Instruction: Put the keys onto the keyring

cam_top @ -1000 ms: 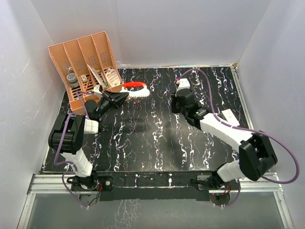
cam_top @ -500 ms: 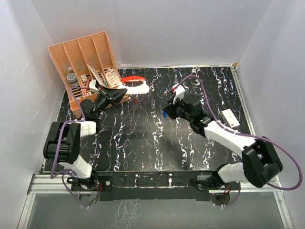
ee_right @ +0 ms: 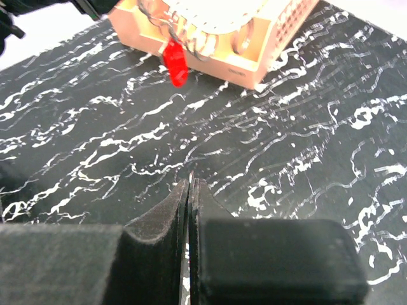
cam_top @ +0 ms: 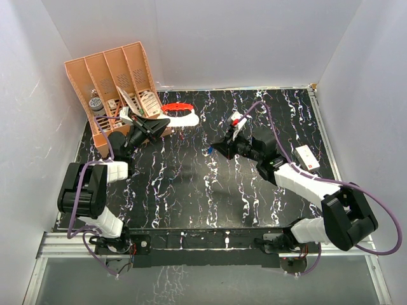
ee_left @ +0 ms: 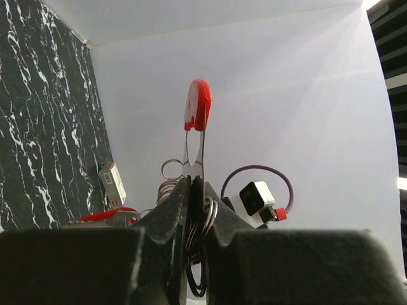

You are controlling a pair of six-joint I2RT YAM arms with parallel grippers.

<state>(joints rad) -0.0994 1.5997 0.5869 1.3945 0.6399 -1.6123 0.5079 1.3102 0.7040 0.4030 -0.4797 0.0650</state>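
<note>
My left gripper (cam_top: 164, 122) (ee_left: 191, 181) is shut on the keyring's metal rings (ee_left: 205, 222), held above the table by the organizer. The red-headed key (ee_left: 198, 109) hangs from a ring. The keyring's red loop (cam_top: 179, 106) and whitish tag (cam_top: 186, 118) lie just beyond that gripper. My right gripper (cam_top: 216, 150) (ee_right: 191, 183) is shut on the blue key (cam_top: 208, 150) near the table's middle, pointing left. In the right wrist view only a thin blade tip (ee_right: 191, 174) shows. The red key (ee_right: 175, 63) hangs ahead.
An orange slotted organizer (cam_top: 114, 79) (ee_right: 254, 44) holding small items stands at the back left, right behind the left gripper. A small white box (cam_top: 306, 157) lies at the right. White walls close in the table.
My right gripper has swung left with the blue key, toward the left gripper. My left gripper has lifted the keyring a little toward the organizer, then held still.
</note>
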